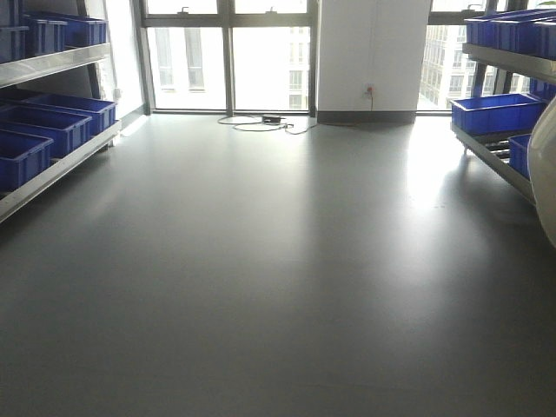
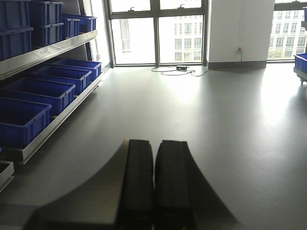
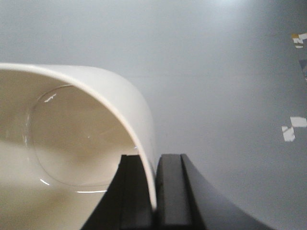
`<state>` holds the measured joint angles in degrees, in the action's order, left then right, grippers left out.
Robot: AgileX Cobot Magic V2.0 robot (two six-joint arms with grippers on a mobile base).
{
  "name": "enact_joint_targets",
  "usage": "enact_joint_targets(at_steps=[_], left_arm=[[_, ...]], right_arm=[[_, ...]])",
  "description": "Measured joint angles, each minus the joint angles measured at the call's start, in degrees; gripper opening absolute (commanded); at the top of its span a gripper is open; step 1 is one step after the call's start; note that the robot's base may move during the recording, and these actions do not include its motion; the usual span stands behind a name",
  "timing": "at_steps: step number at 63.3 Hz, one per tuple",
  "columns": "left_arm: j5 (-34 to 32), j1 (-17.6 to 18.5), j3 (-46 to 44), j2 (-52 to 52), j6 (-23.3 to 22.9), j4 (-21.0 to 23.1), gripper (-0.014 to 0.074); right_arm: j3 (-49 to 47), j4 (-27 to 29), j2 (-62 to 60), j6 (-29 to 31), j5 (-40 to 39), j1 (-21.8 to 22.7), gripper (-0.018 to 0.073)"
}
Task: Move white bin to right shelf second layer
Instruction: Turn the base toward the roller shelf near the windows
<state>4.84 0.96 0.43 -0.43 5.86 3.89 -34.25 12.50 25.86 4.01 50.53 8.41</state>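
Pinching the rounded rim of the glossy cream tub [image 3: 72,139], the right claw [image 3: 154,191] is holding it above grey floor [image 3: 216,72]; the left claw [image 2: 154,187] is sitting pressed together, seemingly empty; open room is stretching to the steel shelf [image 1: 491,162].

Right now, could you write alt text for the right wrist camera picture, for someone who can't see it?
The right claw pinches the wall of a glossy white bin, one finger inside and one outside. Behind it lies grey floor with scraps of tape.
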Motion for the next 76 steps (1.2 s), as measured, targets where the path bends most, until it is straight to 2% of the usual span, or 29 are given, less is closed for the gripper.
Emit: enact_joint_targets(at_steps=[76], left_arm=[[0.0, 0.0, 0.0, 0.0, 0.0, 0.0, 0.0085]], right_arm=[[0.0, 0.0, 0.0, 0.0, 0.0, 0.1, 0.0058]])
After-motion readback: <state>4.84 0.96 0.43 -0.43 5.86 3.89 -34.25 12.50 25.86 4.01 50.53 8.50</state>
